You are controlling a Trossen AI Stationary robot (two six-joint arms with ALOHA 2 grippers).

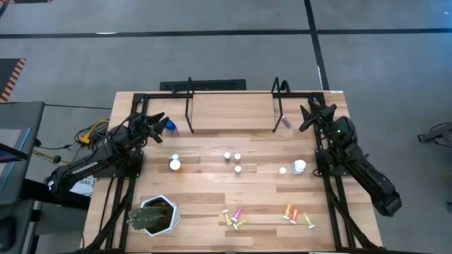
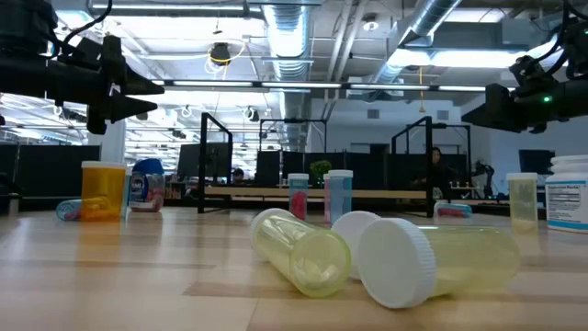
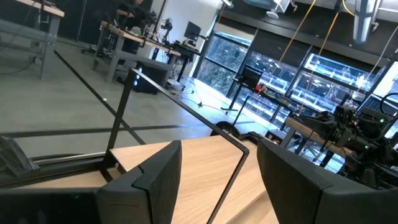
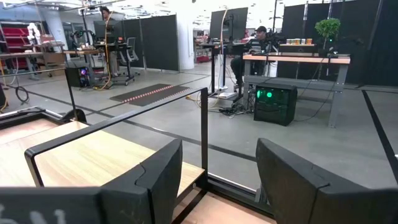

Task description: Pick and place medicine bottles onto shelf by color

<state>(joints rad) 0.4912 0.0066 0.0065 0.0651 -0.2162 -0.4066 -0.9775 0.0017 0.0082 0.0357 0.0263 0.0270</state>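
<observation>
High view shows both arms raised at the far corners, the left gripper (image 1: 157,121) and right gripper (image 1: 308,116) each with jaws spread and empty, so a fresh pick seems due. Most bottles (image 1: 232,156) stand mid-table, near of the shelf (image 1: 233,109). The next move calls for descending between well-spaced bottles, clear of the shelf's rod uprights.

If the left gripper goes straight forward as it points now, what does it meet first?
Probably the shelf's black rod upright just ahead of the open left gripper; beyond it lies the shelf plank. Depth is unclear.
</observation>
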